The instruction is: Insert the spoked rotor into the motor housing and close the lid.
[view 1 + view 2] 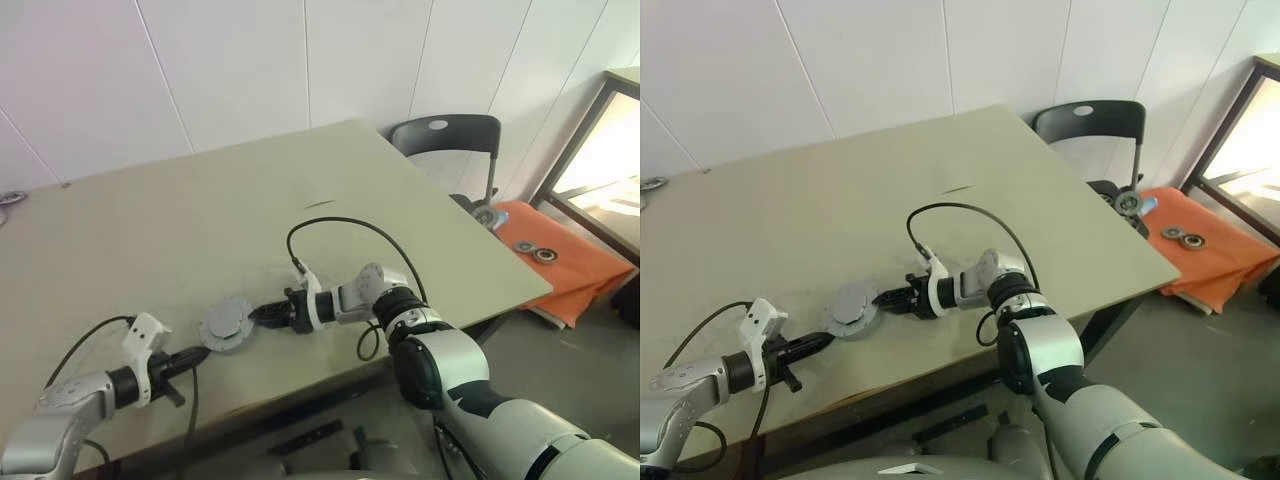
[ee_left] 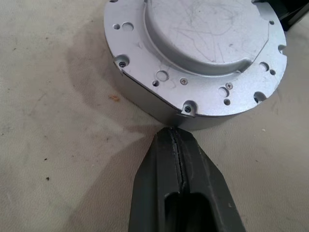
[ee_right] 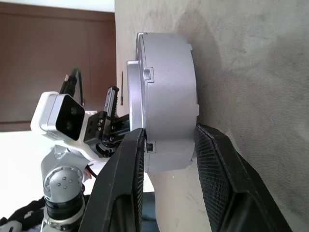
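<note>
While I look down from my head, I see one round silver motor housing (image 1: 229,324) with its lid (image 2: 207,29) on, sitting on the worktop (image 1: 200,220) close to the near edge. I count two grippers of mine. My right gripper (image 1: 258,314) reaches across from the right and has the housing between its two black fingers, which are partly open around its side. My left gripper (image 1: 200,355) sits near the near left corner, with its tip right at the housing's near side. One black chair (image 1: 447,140) stands past the far right corner, and one orange cloth (image 1: 560,255) on the right has some small round parts on it.

In my left wrist view, my two fingers (image 2: 164,179) are pressed tight together and hold nothing. Their tip is just at the housing's wall, and I cannot tell if it touches. The lid has a raised round middle and many small holes and screws.

In my right wrist view, my two fingers (image 3: 212,164) sit one on each side of the housing, one on the lid side and one on the bottom side, gripping it. My left gripper shows behind it.
</note>
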